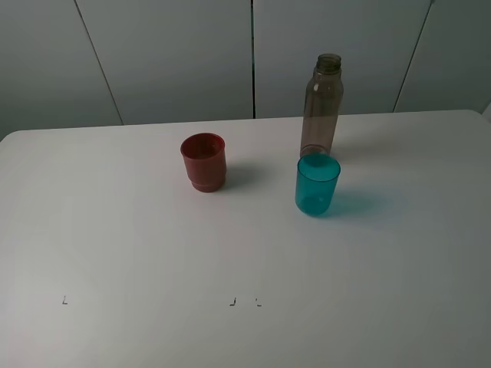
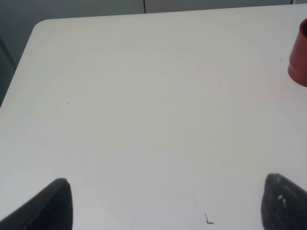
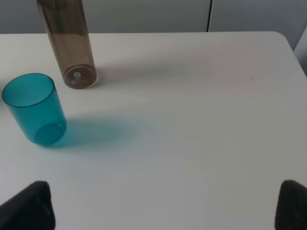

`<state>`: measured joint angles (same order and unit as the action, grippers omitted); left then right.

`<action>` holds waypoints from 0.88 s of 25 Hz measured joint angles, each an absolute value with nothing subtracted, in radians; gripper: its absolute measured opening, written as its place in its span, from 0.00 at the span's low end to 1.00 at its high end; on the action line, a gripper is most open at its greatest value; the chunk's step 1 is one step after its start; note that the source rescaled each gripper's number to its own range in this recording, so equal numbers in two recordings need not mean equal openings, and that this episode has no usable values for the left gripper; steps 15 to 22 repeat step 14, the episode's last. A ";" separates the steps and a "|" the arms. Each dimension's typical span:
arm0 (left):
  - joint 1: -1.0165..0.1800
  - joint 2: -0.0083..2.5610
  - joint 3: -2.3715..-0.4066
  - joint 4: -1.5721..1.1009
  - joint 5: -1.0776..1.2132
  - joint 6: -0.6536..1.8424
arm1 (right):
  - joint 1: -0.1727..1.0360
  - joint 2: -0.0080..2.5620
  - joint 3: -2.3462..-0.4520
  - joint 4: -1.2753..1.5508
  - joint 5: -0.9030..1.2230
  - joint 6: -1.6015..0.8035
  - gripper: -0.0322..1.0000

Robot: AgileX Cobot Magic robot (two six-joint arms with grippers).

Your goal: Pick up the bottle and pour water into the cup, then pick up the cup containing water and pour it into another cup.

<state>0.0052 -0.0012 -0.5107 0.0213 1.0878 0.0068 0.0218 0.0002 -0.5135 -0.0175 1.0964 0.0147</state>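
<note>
On the white desk (image 1: 115, 245), toward its far edge, stands the bottle (image 1: 321, 107), a tall smoky grey-brown translucent one with a narrow neck and no cap, upright in front of the pale wall panels. Just in front of it, nearer the camera, stands the cup (image 1: 317, 185), a teal translucent tumbler, upright and mouth up; from the high view its rim overlaps the bottle's base, while the right wrist view shows the two near each other but apart. To the left, well apart from both, the red cup (image 1: 204, 162) stands upright on its stepped narrower base, open end up. Small dark corner marks (image 1: 232, 302) lie on the bare desk surface toward the near edge. Neither arm shows in the high view. The left pincer (image 2: 165, 203) has its two dark fingertips spread wide over bare desk, holding nothing, with the red cup at the frame's edge. The right pincer (image 3: 165, 206) likewise stands wide apart and empty, the teal cup and bottle ahead of it.
</note>
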 joint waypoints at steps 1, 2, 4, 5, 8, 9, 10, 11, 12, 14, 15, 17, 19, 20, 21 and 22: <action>0.005 -0.001 -0.511 0.021 1.088 0.007 | 0.022 0.000 -0.513 -0.018 1.096 0.015 1.00; 0.005 -0.001 -0.511 0.021 1.088 0.007 | 0.022 0.000 -0.513 -0.018 1.096 0.015 1.00; 0.005 -0.001 -0.511 0.021 1.088 0.007 | 0.022 0.000 -0.513 -0.018 1.096 0.015 1.00; 0.005 -0.001 -0.511 0.021 1.088 0.007 | 0.022 0.000 -0.513 -0.018 1.096 0.015 1.00; 0.005 -0.001 -0.511 0.021 1.088 0.007 | 0.022 0.000 -0.513 -0.018 1.096 0.015 1.00; 0.005 -0.001 -0.511 0.021 1.088 0.007 | 0.022 0.000 -0.513 -0.018 1.096 0.015 1.00; 0.005 -0.001 -0.511 0.021 1.088 0.007 | 0.022 0.000 -0.513 -0.018 1.096 0.015 1.00; 0.005 -0.001 -0.511 0.021 1.088 0.007 | 0.022 0.000 -0.513 -0.018 1.096 0.015 1.00; 0.005 -0.001 -0.511 0.021 1.088 0.007 | 0.022 0.000 -0.513 -0.018 1.096 0.015 1.00; 0.005 -0.001 -0.511 0.021 1.088 0.007 | 0.022 0.000 -0.513 -0.018 1.096 0.015 1.00; 0.005 -0.001 -0.511 0.021 1.088 0.007 | 0.022 0.000 -0.513 -0.018 1.096 0.015 1.00; 0.005 -0.001 -0.511 0.021 1.088 0.007 | 0.022 0.000 -0.513 -0.018 1.096 0.015 1.00; 0.005 -0.001 -0.511 0.021 1.088 0.007 | 0.022 0.000 -0.513 -0.018 1.096 0.015 1.00; 0.005 -0.001 -0.511 0.021 1.088 0.007 | 0.022 0.000 -0.513 -0.018 1.096 0.015 1.00; 0.005 -0.001 -0.511 0.021 1.088 0.007 | 0.022 0.000 -0.513 -0.018 1.096 0.015 1.00; 0.005 -0.001 -0.511 0.021 1.088 0.007 | 0.022 0.000 -0.513 -0.018 1.096 0.015 1.00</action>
